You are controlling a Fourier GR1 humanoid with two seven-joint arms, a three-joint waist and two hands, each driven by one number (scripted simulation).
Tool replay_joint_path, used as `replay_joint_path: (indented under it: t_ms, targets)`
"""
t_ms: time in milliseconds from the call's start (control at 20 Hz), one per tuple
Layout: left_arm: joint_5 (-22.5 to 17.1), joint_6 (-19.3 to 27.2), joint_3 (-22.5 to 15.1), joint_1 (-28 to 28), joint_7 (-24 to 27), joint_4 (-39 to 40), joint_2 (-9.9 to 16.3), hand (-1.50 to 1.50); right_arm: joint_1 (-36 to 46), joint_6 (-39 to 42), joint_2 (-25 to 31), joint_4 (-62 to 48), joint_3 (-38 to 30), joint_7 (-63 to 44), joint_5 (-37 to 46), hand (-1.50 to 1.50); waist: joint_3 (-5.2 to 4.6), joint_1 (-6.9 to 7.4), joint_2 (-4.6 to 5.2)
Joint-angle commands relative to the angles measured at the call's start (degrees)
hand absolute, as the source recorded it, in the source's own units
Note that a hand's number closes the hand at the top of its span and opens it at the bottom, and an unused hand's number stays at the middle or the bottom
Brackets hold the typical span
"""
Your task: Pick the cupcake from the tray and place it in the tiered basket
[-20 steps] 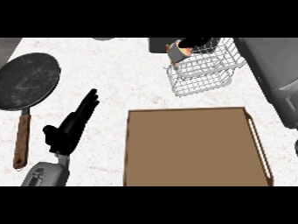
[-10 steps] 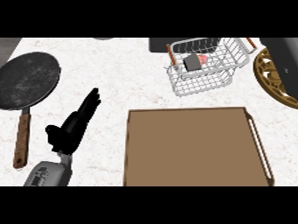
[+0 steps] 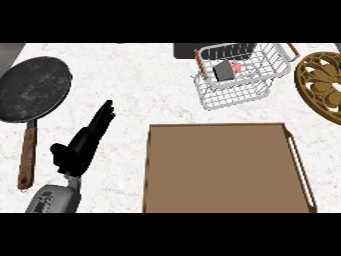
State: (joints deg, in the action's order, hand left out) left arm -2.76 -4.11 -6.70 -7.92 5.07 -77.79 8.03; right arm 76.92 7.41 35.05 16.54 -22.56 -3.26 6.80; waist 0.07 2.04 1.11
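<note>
Cupcake [image 3: 236, 66] in the wire basket [image 3: 239, 82], tray [image 3: 221, 170] bare.
From the head view, the left hand [image 3: 81, 145] rests on the counter [image 3: 143, 85] beside the pan [image 3: 27, 92], fingers straight, holding nothing; a round trivet [image 3: 332, 87] lies right of the basket.

Dark frying pan [image 3: 30, 89] at left – wooden handle, ornate round trivet [image 3: 334, 88] at right

cupcake [image 3: 236, 66] on its side in basket [image 3: 241, 90], in a dark grey wrapper; trivet [image 3: 334, 87] cut by right edge
</note>
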Motion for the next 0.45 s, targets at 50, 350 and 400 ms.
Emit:
replay_joint_path:
  t_ms: [50,350,400]
  targets:
    - [0.94,0.72,-1.31,1.25,-0.33,-1.84,-0.93,0.0,-5.33,5.07,9.59,-1.88,-5.83,5.98,-4.46,-1.5,0.15,0.56,0.25]
    - [1.56,0.87,-1.48,0.45,0.37,-0.72,-1.38,0.0,-11.43,15.47,18.2,-4.9,-7.03,9.85,-4.92,-1.5,0.24,1.07,0.68]
    - [-0.45,-1.6,-0.22,0.72,0.72,-0.7,0.15,0.0,-9.27,15.9,20.27,-5.24,-6.94,7.15,-4.65,-1.5,0.24,2.05,1.02]
